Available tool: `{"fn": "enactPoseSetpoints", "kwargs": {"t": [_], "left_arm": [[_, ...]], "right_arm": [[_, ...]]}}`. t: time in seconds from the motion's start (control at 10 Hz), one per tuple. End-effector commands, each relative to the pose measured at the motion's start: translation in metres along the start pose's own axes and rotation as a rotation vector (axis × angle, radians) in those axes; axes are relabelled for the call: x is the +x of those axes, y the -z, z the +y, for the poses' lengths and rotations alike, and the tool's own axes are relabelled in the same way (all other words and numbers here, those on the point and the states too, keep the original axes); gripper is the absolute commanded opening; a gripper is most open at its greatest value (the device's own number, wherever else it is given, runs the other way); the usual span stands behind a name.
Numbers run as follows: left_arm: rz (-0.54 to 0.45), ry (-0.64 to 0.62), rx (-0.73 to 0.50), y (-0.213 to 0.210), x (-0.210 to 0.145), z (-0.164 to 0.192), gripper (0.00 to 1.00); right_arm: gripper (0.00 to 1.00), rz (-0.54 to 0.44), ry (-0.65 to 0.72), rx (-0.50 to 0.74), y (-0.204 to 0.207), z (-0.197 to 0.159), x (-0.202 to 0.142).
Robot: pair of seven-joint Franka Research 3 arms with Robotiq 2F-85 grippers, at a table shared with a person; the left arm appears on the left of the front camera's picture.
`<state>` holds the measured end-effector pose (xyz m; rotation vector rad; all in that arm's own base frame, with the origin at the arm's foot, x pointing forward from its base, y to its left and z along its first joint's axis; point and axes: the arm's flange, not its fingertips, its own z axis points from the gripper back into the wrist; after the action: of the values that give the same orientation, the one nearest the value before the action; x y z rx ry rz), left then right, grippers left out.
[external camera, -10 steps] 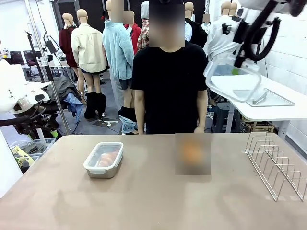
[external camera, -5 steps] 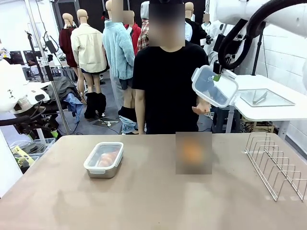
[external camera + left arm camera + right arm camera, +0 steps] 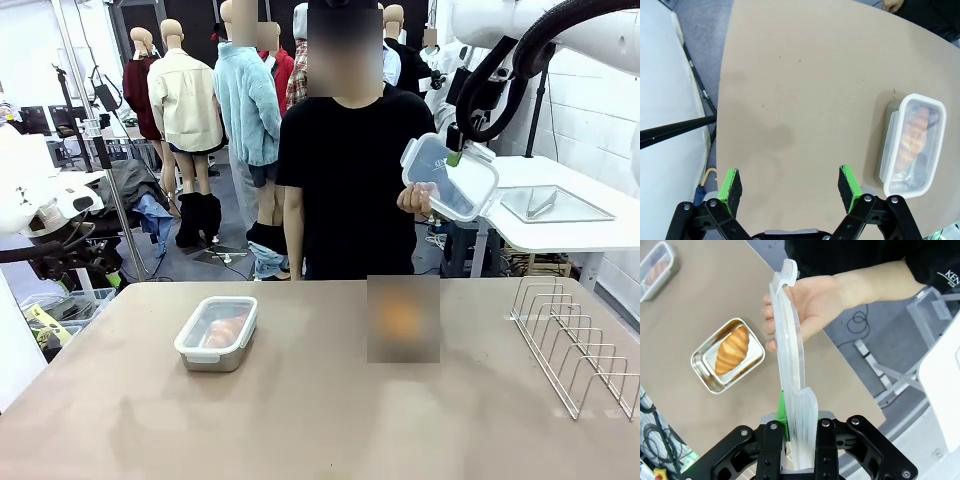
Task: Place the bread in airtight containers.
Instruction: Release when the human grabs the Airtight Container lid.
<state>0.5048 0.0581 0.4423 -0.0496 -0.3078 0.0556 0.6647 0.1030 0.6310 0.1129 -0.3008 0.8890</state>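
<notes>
Front view: The right arm enters from the upper right. Its gripper [image 3: 455, 160] is raised above the far table edge and is clamped on a clear lid [image 3: 449, 178], which it holds tilted in the air. The person's hand [image 3: 415, 200] touches the lid's lower left edge. On the table [image 3: 300, 420], left of centre, stands a tin [image 3: 216, 333] with its own lid on and a croissant [image 3: 224, 328] inside. A blurred patch covers the table's middle. A wire rack [image 3: 578, 340] stands at the right edge.

Left wrist view: The left gripper [image 3: 790, 185] hangs above bare table [image 3: 790, 100] with its jaws wide apart and nothing between them. The green pads [image 3: 731, 186] face each other across the gap. The lidded tin [image 3: 912, 142] lies to the picture's right, well apart from the fingers, with the croissant [image 3: 914, 135] visible through the clear cover.

Right wrist view: The right gripper [image 3: 799, 432] is closed on the lid [image 3: 790, 355], seen edge-on and rising from between the fingers. The person's open hand [image 3: 810, 307] lies against the lid's far end, palm toward it. Below, on the table [image 3: 700, 305], an open tin [image 3: 727, 355] holds one croissant [image 3: 732, 349]. The lidded tin [image 3: 659, 267] lies in the picture's upper left corner, well apart from the open tin.
</notes>
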Motion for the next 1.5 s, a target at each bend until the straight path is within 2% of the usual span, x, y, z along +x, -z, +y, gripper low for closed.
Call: {"fn": "enactPoseSetpoints", "kwargs": {"t": [0.0, 0.3, 0.4, 0.7, 0.9, 1.1, 1.2, 1.4], "left_arm": [[0.01, -0.013, 0.023, -0.001, 0.0, 0.0, 1.0], [0.01, -0.013, 0.023, -0.001, 0.0, 0.0, 1.0], [0.01, -0.013, 0.023, -0.001, 0.0, 0.0, 1.0], [0.01, -0.013, 0.023, -0.001, 0.0, 0.0, 1.0], [0.01, -0.013, 0.023, -0.001, 0.0, 0.0, 1.0], [0.01, -0.013, 0.023, -0.001, 0.0, 0.0, 1.0], [0.01, -0.013, 0.023, -0.001, 0.0, 0.0, 1.0], [0.01, -0.013, 0.023, -0.001, 0.0, 0.0, 1.0]], "right_arm": [[0.0, -0.012, 0.002, 0.004, 0.001, 0.003, -0.002], [0.0, 0.001, 0.0, 0.001, 0.0, 0.0, 0.0], [0.07, 0.006, -0.042, 0.013, -0.005, 0.005, -0.005], [0.64, 0.005, -0.182, -0.007, -0.027, 0.031, -0.031], [1.0, -0.001, -0.31, -0.045, -0.048, 0.051, -0.071], [1.0, 0.03, -0.431, -0.104, -0.058, 0.068, -0.125], [1.0, 0.057, -0.563, -0.088, -0.057, 0.074, -0.158], [1.0, 0.024, -0.786, -0.027, -0.051, 0.074, -0.215]]}}
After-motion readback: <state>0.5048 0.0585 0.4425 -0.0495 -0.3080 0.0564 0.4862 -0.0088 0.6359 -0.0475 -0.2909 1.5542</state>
